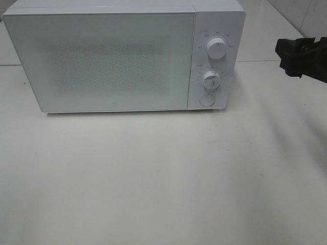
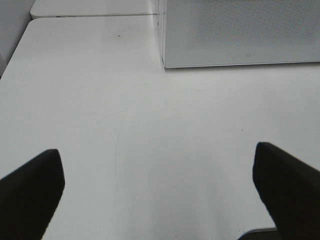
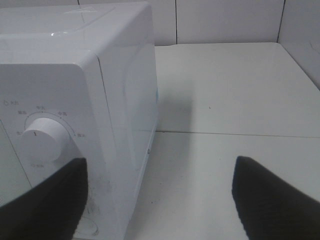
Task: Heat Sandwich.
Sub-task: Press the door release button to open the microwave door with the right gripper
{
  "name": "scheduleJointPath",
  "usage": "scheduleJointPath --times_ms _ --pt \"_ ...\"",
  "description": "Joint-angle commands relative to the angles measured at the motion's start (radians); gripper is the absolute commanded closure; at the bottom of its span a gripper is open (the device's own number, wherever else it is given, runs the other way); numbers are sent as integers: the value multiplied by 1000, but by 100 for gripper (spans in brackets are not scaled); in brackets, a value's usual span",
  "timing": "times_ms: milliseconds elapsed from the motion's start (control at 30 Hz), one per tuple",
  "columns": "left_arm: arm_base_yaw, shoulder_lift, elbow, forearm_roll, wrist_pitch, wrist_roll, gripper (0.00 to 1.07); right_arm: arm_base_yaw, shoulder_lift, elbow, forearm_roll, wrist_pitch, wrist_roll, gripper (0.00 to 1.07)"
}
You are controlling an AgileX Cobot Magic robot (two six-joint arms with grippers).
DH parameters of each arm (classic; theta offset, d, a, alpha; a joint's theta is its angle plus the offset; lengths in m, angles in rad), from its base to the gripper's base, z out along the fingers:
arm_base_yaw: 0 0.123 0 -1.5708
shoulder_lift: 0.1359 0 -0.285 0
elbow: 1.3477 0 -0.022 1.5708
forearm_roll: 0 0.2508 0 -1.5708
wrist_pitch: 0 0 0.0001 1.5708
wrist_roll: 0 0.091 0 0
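Bare white bench [image 1: 163, 184] filled the lower half of the high view, nearest the lens. Behind it, across the upper left and centre, stood the white microwave [image 1: 102, 61] with its door [image 1: 97, 46] shut. An upper knob [image 1: 217, 49], a lower knob [image 1: 211, 79] and a round button [image 1: 207, 99] ran down its right side.

The sandwich showed in none of the three views. It may have sat behind that frosted door (which let nothing through) or somewhere off frame; I could not tell which. By judgement it would be light and soft, its stacked layers ready to slide or squash. A gentle hold low across the bread sides would suit it.

The right pincer [image 1: 301, 56] hung at the upper right edge, partly cut off. Its wrist view showed the fingers [image 3: 45, 200] spread and empty, with the upper knob close ahead. The left pincer [image 2: 157, 150] was absent from the high view; its own camera showed it released wide over bare bench, near the microwave's front corner.
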Motion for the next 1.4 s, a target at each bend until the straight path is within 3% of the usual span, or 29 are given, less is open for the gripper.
scheduleJointPath --times_ms 33,267,367,500,1033,1400 --pt "3 -21 2 4 -8 -3 10 -6 57 16 14 -109 -10 31" --pt "3 -21 2 4 -8 -3 10 72 129 71 196 -255 -140 31" --pt "3 -21 2 4 -8 -3 10 154 170 93 330 -322 -221 31" --pt "3 -21 2 4 -8 -3 10 228 220 96 402 -364 -253 31" --pt "3 -21 2 4 -8 -3 10 480 401 96 603 -494 -250 31" --pt "3 -21 2 4 -8 -3 10 568 459 96 682 -509 -243 31"
